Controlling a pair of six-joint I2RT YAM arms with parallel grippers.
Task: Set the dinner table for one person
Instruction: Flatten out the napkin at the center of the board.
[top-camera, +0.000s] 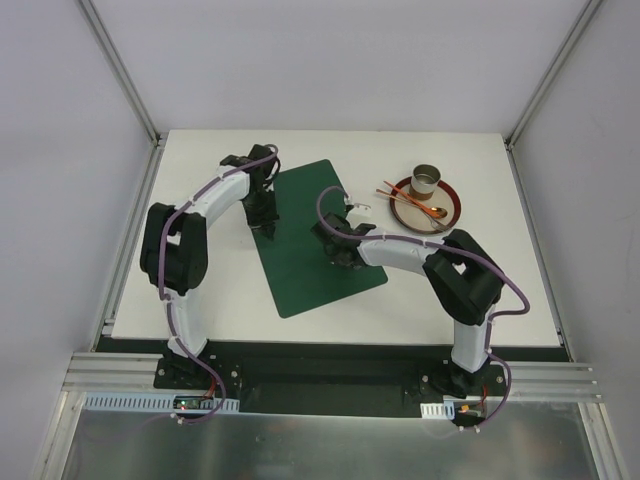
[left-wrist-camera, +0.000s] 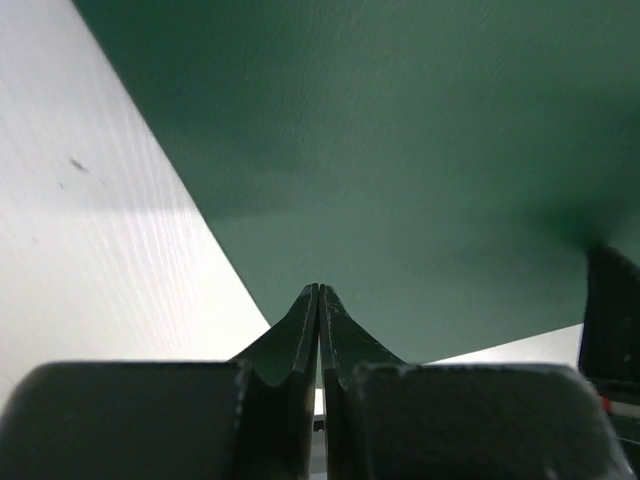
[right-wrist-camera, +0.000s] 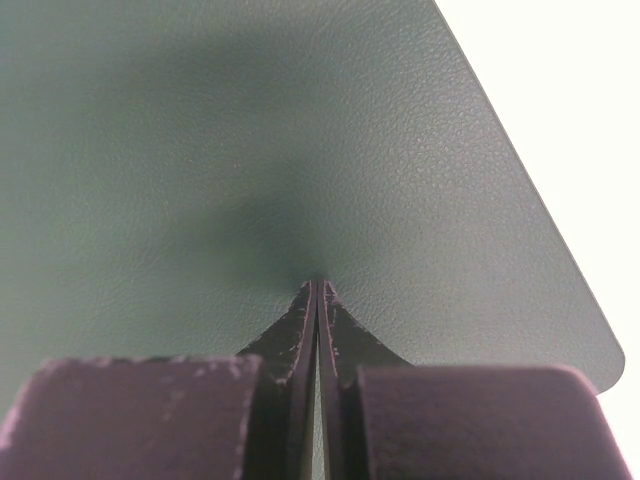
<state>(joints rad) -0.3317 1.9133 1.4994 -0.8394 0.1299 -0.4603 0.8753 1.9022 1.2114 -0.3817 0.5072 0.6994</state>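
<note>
Near frame centre, the left gripper (top-camera: 265, 228) hovers and the right gripper (top-camera: 336, 252) presses down, both closed and empty, seemingly to slide the green placemat (top-camera: 305, 200) square on the white dinner table (top-camera: 450, 290).

Your white-and-black jointed left arm (top-camera: 212, 195) reaches forward and bends inward at the elbow, and its black two-finger left gripper (left-wrist-camera: 318, 292) points down with both fingers pressed flat together. Your matching right arm (top-camera: 400, 250) folds leftward from its dark elbow, and the black right gripper (right-wrist-camera: 317, 285) also points down, fingers meeting without a gap.
</note>
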